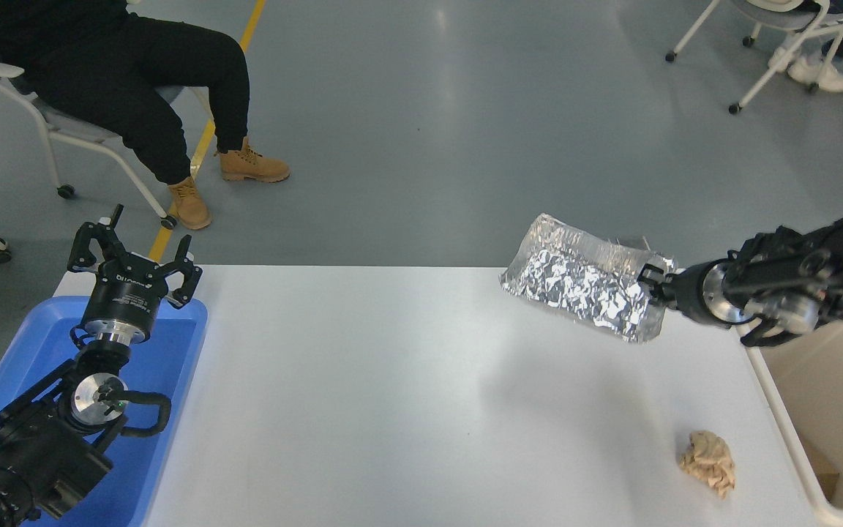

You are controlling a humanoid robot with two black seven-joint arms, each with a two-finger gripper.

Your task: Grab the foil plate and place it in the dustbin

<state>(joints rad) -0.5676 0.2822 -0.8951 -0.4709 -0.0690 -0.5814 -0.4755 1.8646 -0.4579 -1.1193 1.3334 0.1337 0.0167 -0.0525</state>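
The foil plate (582, 287), a shiny crinkled silver tray, hangs in the air above the table's far right part, tilted. My right gripper (652, 282) is shut on its right rim and holds it well above the table. The right arm comes in from the right edge, over the dustbin (824, 410), a large cream bin standing beside the table's right edge. The plate is to the left of the bin, not over it. My left gripper (132, 252) is parked open at the lower left above the blue tray.
A crumpled tan paper ball (708, 461) lies on the white table (392, 395) near the front right. A bright blue tray (165, 366) sits under the left arm. A seated person (136, 80) is at the far left; chairs stand on the floor beyond.
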